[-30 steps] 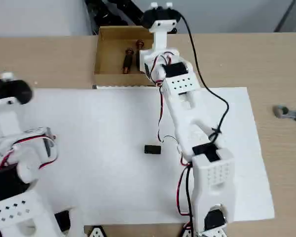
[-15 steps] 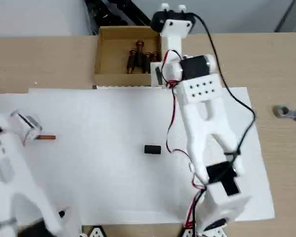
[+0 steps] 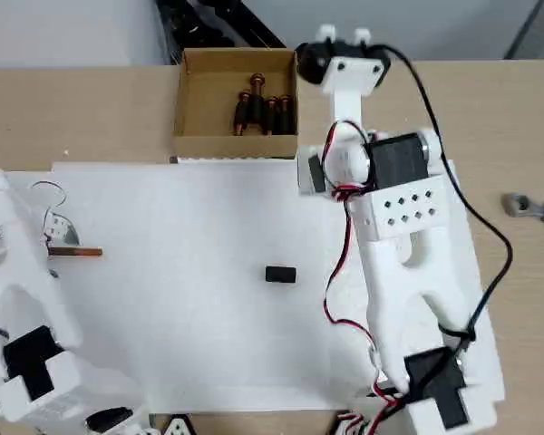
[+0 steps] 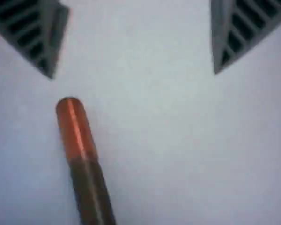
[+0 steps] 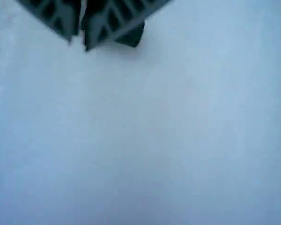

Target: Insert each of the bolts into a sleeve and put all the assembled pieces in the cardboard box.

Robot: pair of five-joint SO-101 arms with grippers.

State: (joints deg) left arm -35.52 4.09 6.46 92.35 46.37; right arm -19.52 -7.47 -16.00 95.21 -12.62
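A copper bolt (image 3: pixel 80 252) lies on the white sheet (image 3: pixel 190 344) at its left side. My left gripper (image 3: pixel 58 236) hovers just over the bolt's end, open; in the left wrist view its fingers (image 4: pixel 47 56) stand wide apart above the bolt (image 4: pixel 77 136) without touching it. A black sleeve (image 3: pixel 280 274) lies alone mid-sheet. The cardboard box (image 3: pixel 192 100) at the back holds several assembled pieces (image 3: pixel 263 111). My right gripper (image 3: pixel 312 172) sits just right of the box's front corner, shut and empty (image 5: pixel 79 40), over the sheet.
A small metal part (image 3: pixel 529 207) lies on the bare wooden table at the far right. The right arm's body stretches across the sheet's right side. Dark cables lie behind the box.
The right gripper drew out of the box to its right front corner, leaving more pieces inside. The left arm swung in over the bolt at the sheet's left.
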